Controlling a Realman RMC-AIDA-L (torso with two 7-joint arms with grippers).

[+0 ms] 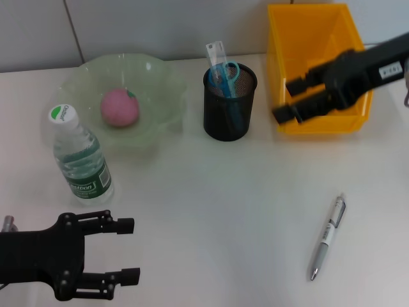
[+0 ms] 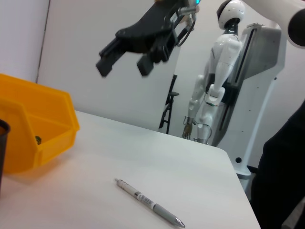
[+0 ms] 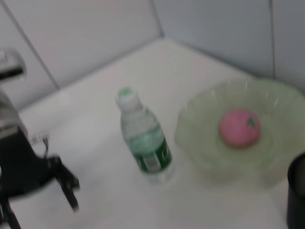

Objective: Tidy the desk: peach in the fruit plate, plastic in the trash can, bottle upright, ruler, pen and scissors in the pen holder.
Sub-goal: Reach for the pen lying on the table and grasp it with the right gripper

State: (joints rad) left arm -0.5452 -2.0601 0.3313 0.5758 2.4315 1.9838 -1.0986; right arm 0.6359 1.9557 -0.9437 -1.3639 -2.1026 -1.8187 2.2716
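Note:
A pink peach [image 1: 119,107] lies in the green fruit plate [image 1: 163,70]. A water bottle [image 1: 82,163] stands upright in front of the plate. The black mesh pen holder [image 1: 229,112] holds a clear ruler [image 1: 216,54] and blue scissors [image 1: 227,71]. A silver pen [image 1: 326,237] lies on the table at the front right. My right gripper [image 1: 285,100] is open and empty, above the front left of the orange trash bin [image 1: 319,121]. My left gripper [image 1: 132,251] is open and empty at the front left, below the bottle. Plastic shows in every view.
The left wrist view shows the pen [image 2: 148,202], the bin [image 2: 43,129] and my right gripper [image 2: 123,67] open above the table. The right wrist view shows the bottle [image 3: 145,138], the peach [image 3: 239,127] and the plate [image 3: 190,143]. A white robot stands beyond the table.

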